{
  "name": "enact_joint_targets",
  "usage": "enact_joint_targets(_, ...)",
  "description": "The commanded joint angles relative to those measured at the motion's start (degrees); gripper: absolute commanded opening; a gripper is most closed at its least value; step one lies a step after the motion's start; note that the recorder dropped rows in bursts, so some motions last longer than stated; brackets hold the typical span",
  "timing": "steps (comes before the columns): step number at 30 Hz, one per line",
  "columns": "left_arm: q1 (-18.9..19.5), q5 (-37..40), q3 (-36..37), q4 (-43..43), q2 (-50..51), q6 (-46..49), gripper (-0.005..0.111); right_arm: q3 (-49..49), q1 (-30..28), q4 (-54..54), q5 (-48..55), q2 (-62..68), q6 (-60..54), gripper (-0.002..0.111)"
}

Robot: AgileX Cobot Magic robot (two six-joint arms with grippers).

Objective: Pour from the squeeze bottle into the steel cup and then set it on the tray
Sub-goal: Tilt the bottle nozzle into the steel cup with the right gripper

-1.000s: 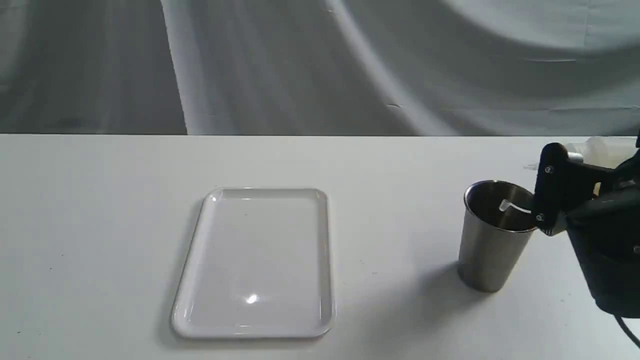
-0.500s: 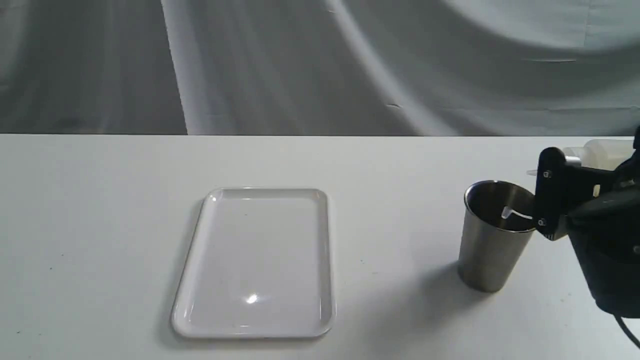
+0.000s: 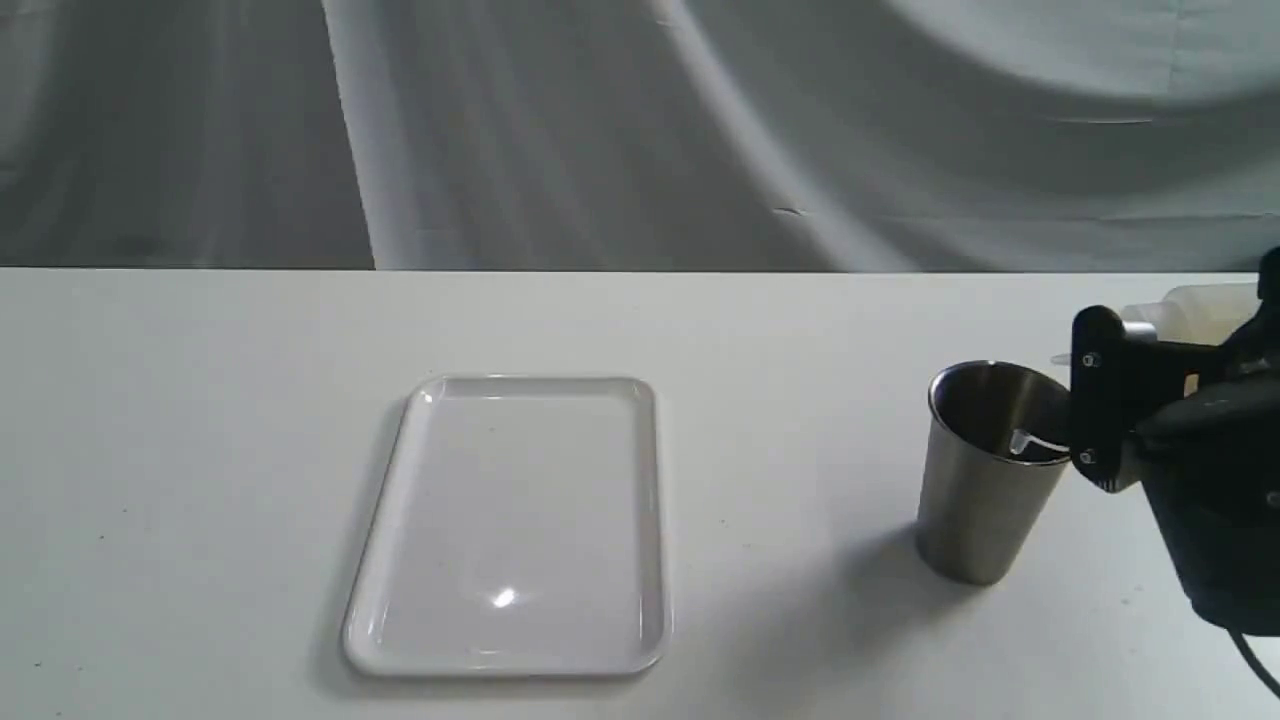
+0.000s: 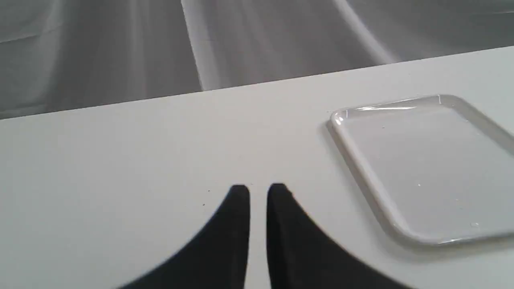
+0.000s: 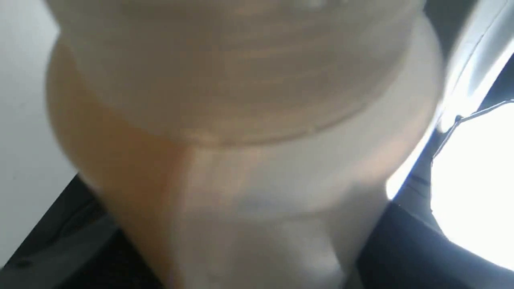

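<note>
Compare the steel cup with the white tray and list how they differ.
The tapered brushed stainless-steel cup is grey metal, the glossy rectangular plastic tray white. The cup stands tall and round; the tray lies flat and low-rimmed. The cup sits at the exterior view's right, the tray mid-table. Both rest on the white table.

Tipped squeeze bottle (image 3: 1195, 305), strap (image 3: 1028, 442) dangling into upright steel cup (image 3: 975, 505); white tray (image 3: 510, 520) flat, well apart to L.

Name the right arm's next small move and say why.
Probably tip the bottle more steeply, nozzle down over the cup. The right gripper holds it nearly level beside the cup's rim, its cap strap hangs over the mouth, and no stream shows.
</note>
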Motion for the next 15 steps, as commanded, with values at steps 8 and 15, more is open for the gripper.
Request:
enact_joint_targets(8,-0.18,-0.37,0.25,0.16,-0.28,-0.1,0.008,-0.41,0.16,-3.08,1.99,-0.21,-0.93,0.038)
enact_joint_targets(15,-0.18,-0.37,0.25,0.16,-0.28,-0.1,0.008,-0.41,0.16,-3.4,1.99,-0.21,-1.87,0.038)
